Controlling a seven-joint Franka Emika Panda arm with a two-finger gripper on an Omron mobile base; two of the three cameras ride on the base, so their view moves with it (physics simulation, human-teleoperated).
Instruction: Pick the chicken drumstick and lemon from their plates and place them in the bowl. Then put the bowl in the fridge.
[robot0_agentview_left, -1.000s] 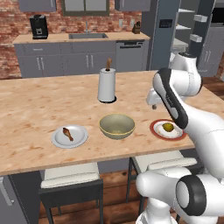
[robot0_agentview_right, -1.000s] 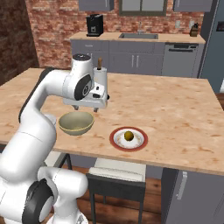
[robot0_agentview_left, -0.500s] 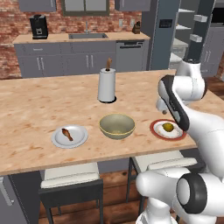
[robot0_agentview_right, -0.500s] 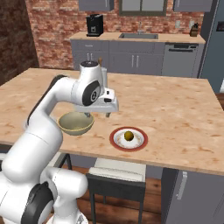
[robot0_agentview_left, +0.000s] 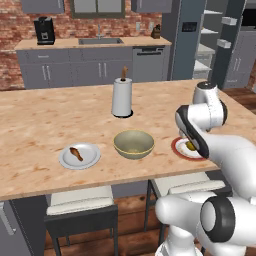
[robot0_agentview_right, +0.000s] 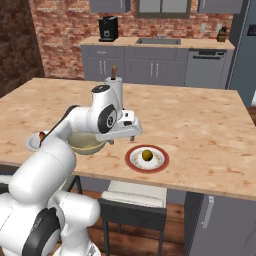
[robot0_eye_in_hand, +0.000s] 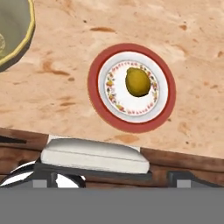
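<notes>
The lemon lies on the white plate with a red rim, which sits near the counter's front edge. My gripper hangs open above the counter between the olive-yellow bowl and that plate, holding nothing. The lemon is a little right of and below the fingers. In the left base view my arm covers part of the lemon. The chicken drumstick rests on the grey-white plate, left of the bowl. The dark fridge stands at the back right.
A paper towel holder stands upright behind the bowl. A cushioned stool is tucked under the counter edge below the red-rimmed plate, and another stool sits further left. Grey cabinets, a sink and a coffee machine line the back wall.
My hand has swung right, from over the bowl toward the red-rimmed plate with the lemon. The jaws have stayed open. Nothing on the counter has moved except the drumstick, which has rolled slightly left on its plate.
</notes>
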